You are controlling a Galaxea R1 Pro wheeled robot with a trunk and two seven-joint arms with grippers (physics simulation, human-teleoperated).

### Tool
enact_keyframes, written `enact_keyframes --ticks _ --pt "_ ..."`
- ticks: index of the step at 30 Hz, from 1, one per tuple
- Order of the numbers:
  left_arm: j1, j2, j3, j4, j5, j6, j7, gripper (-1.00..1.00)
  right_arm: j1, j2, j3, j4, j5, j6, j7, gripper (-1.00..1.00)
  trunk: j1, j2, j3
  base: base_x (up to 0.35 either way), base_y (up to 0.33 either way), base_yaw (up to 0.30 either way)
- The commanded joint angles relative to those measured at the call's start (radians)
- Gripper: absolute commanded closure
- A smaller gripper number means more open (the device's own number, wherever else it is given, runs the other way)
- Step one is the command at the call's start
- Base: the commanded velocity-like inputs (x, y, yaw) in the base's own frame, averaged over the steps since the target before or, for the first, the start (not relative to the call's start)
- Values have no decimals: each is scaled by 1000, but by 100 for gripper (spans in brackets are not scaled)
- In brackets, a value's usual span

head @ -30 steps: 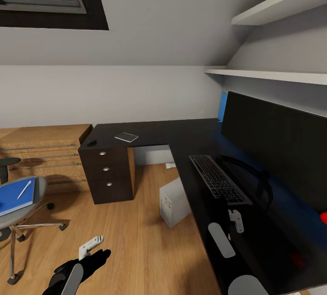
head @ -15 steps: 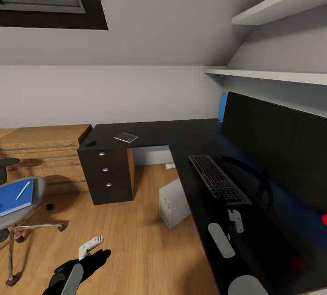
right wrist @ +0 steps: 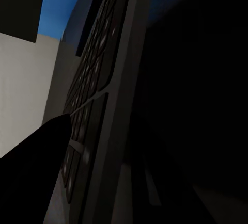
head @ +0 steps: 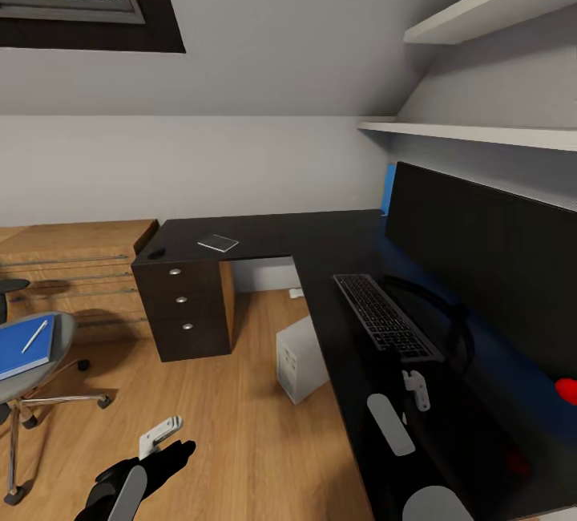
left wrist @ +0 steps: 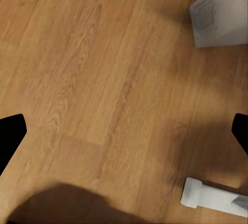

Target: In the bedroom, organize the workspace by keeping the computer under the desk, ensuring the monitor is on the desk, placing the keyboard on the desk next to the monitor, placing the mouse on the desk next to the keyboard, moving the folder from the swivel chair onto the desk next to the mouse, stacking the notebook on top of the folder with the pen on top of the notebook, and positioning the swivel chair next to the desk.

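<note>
One slim dark-keyed keyboard runs lengthwise along the glossy black desk, parallel to the wide black monitor; left gripper spread apart, right gripper's state unclear.

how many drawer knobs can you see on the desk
3, stacked in a column on the drawer unit at the desk's far left end: top knob, middle knob, bottom knob.

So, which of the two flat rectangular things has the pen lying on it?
The bright blue folder on the grey swivel chair; the white pen lies across it. The small grey notebook on the black desk is bare.
</note>
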Motion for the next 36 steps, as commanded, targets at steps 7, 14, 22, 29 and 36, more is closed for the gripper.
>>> enact_keyframes --ticks 7,14,22,29,36 --pt "0 0 0 -2 12 5 8 -100 0 1 -4 2 -41 -7 -8 100 0 -1 -1 0 -15 0" --pt "0 0 0 -2 12 5 8 -100 0 1 -4 3 -41 -7 -8 100 0 -1 -1 0 0 0" --pt "0 1 0 -2 12 6 8 -100 0 1 -4 3 -41 -7 -8 100 0 -1 -1 0 0 0" --pt "0 1 0 -2 12 6 8 -100 -1 1 -4 3 -41 -7 -8 100 0 -1 -1 0 0 0" --pt "0 1 1 -2 12 6 8 -100 -2 1 -4 3 -41 -7 -8 100 0 -1 -1 0 0 0"
